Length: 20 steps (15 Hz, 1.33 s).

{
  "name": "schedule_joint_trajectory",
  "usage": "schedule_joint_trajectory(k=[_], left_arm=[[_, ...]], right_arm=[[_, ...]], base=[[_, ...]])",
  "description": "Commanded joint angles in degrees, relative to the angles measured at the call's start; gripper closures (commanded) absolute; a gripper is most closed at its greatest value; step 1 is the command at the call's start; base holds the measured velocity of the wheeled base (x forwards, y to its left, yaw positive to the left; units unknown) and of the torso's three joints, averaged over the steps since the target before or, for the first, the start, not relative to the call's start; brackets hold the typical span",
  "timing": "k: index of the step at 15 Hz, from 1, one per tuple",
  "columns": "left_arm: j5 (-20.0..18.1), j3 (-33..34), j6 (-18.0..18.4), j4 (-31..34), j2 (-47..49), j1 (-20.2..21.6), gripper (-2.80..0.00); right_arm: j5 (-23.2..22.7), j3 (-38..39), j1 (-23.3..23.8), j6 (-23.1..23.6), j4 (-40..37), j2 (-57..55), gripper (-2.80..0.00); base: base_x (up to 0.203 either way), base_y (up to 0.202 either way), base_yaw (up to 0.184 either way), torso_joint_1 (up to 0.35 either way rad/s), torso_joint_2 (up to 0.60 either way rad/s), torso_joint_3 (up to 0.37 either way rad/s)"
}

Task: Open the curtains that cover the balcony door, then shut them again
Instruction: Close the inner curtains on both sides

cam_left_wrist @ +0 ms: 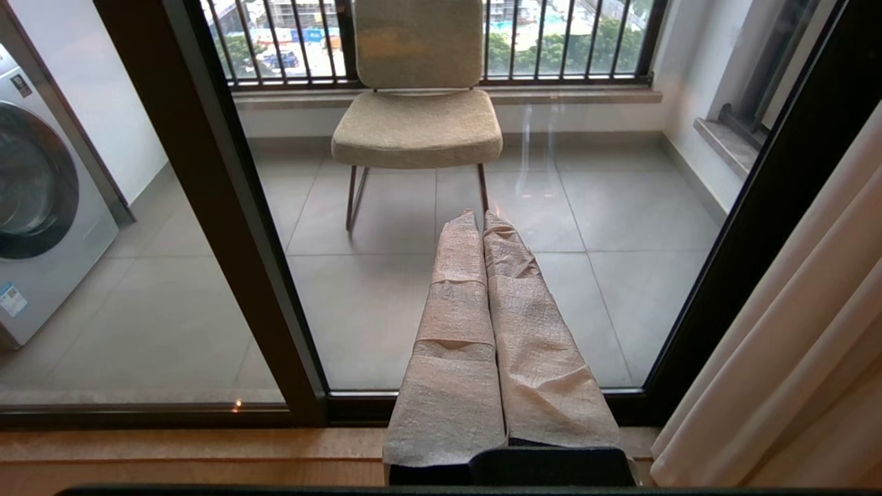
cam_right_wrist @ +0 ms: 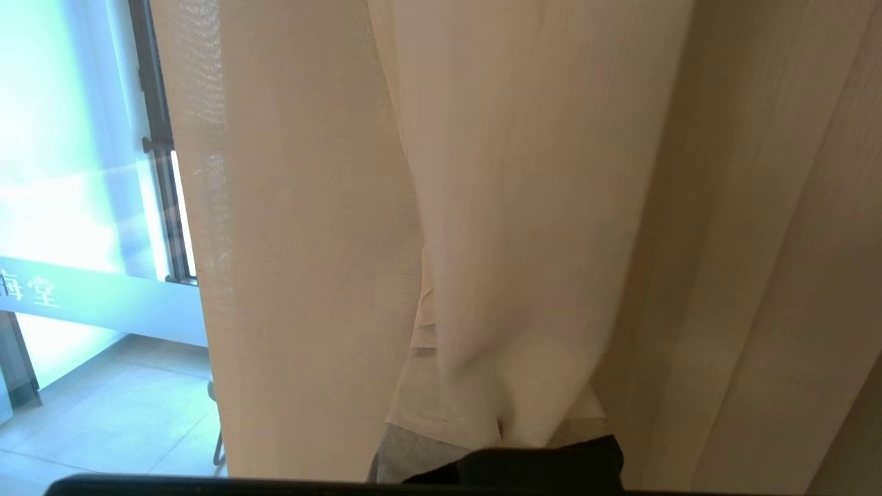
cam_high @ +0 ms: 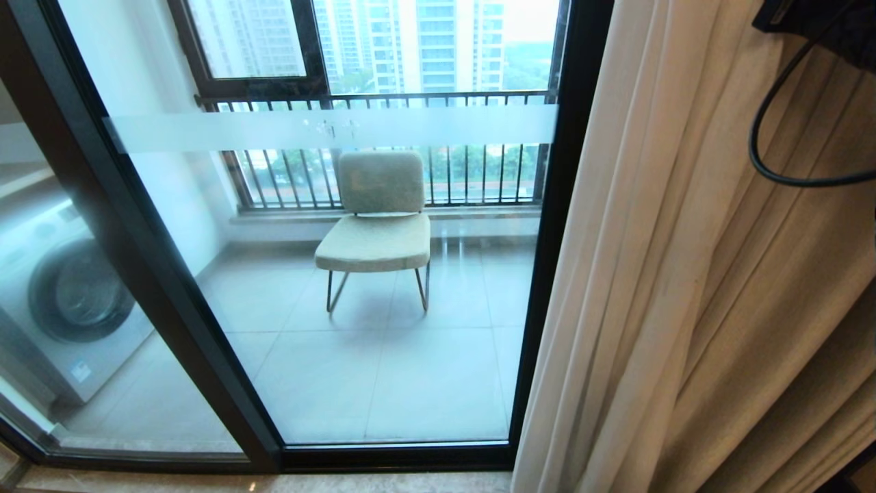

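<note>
Both curtains (cam_high: 698, 274) bunched right; right gripper (cam_right_wrist: 482, 386) seemingly clamped inside.

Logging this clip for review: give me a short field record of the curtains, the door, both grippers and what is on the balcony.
curtains: curtains gathered at the right, sheer in front of the thick drape
balcony door: balcony door glass uncovered, frosted band across it
right gripper: right gripper shut on the curtains, fabric draped over it
left gripper: left gripper shut, empty, pointing at the glass
balcony: chair by the railing, washing machine at the left
</note>
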<state>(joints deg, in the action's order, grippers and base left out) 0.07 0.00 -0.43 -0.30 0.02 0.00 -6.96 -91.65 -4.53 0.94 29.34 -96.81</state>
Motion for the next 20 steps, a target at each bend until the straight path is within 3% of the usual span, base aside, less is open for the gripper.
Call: schedule_joint_trajectory(k=[1,13,20], left_arm=[[0.01,0.0,-0.01,-0.05,-0.02,0.0,0.0],[-0.07,0.0,-0.01,-0.13,-0.02,0.0,0.0],[0.01,0.0,0.08,-0.05,-0.02,0.0,0.0]], right_arm=[[0.0,0.51,-0.04,0.03,0.19,0.57,0.0],[0.8,2.01,-0.12,0.03,0.28,0.92,0.0],[0.8,2.27,-0.12,0.03,0.19,1.88,0.0]], base=[[0.0,0.0,0.0,0.0,0.0,0.0],[0.0,0.0,0.0,0.0,0.0,0.0],[0.001,0.173,-0.001,0.004,0.0,0.001]])
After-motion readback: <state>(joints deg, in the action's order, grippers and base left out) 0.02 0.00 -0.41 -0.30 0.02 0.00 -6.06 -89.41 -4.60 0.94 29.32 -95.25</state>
